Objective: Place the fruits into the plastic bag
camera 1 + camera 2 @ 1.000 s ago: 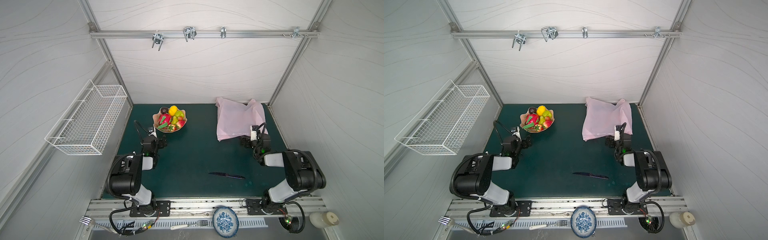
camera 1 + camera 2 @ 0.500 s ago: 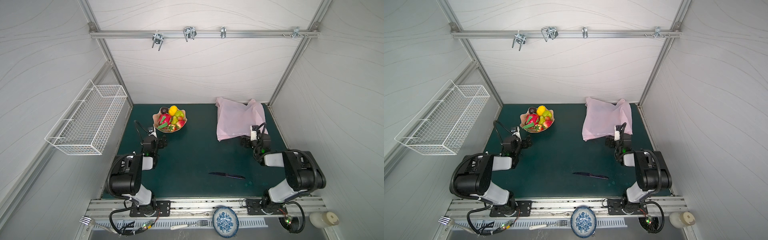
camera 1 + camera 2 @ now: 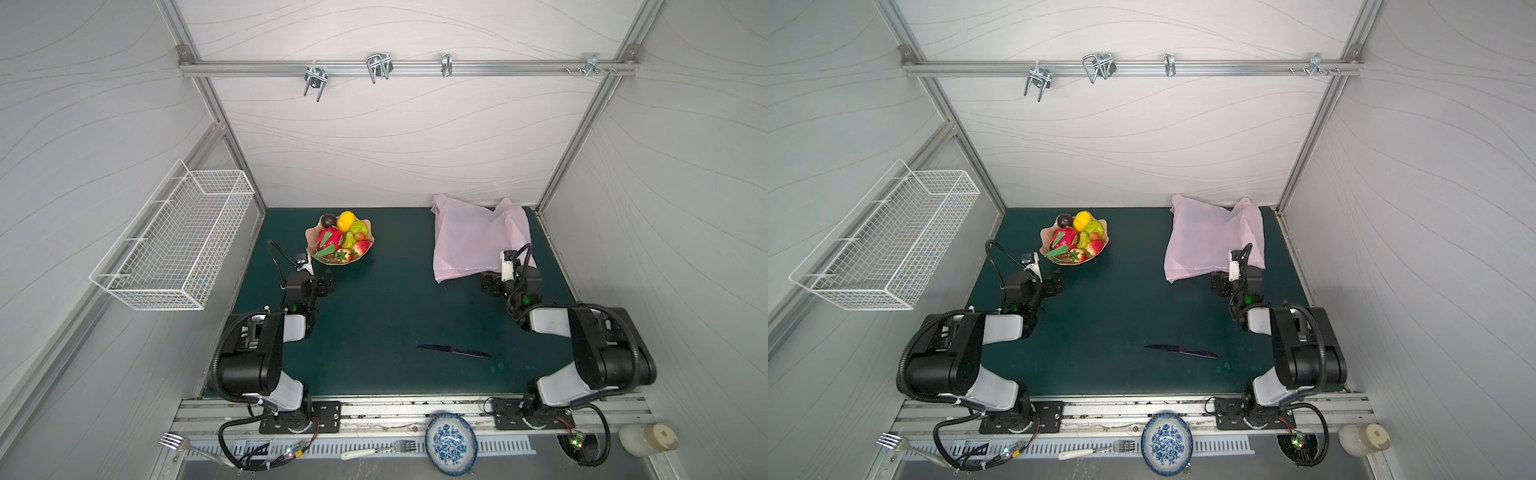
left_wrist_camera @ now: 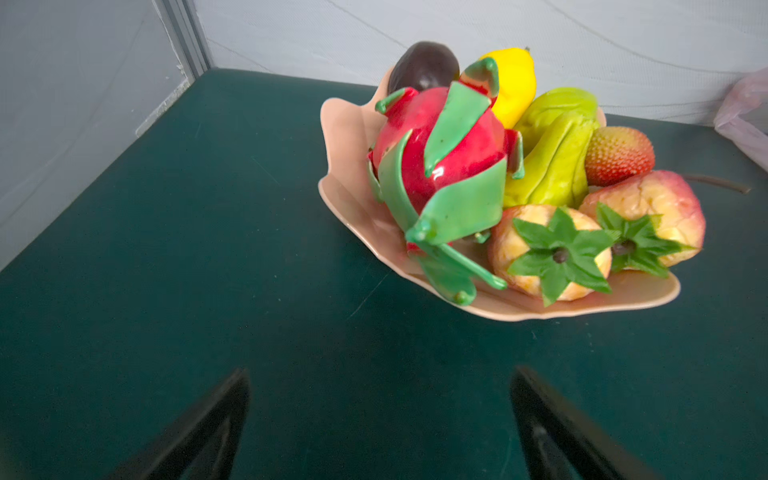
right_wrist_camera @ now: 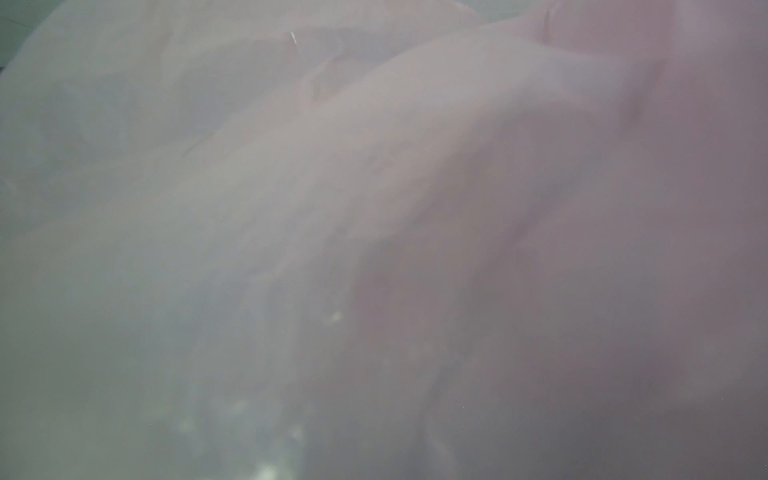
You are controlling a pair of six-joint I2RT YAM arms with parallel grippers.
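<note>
Eight fruits (image 3: 343, 239) sit piled in one peach-coloured bowl (image 4: 347, 137) at the far left of the green mat (image 3: 374, 316): one dragon fruit (image 4: 444, 158), one lemon (image 4: 513, 87), one dark brown fruit (image 4: 424, 68), two green pears (image 4: 548, 162), one bumpy red lychee (image 4: 617, 156) and two red-yellow fruits with green leaf stars (image 4: 552, 251). The one plastic bag (image 3: 469, 241) stands puffed up at the far right of the mat, well apart from the bowl. The left gripper (image 4: 381, 374) sits low just before the bowl, its two fingers (image 4: 216, 419) spread wide with only mat between them. The right gripper (image 3: 493, 284) is at the bag's near edge. Pink film fills the right wrist view and hides its fingers there, but in both top views they look parted, with nothing clamped. One dark knife (image 3: 453, 351) lies on the near mat. Past the mat's front edge are two forks (image 3: 384, 448), one blue-patterned plate (image 3: 451, 442) and one white jar (image 3: 647, 437). One wire basket (image 3: 174, 245) hangs on the left wall.
</note>
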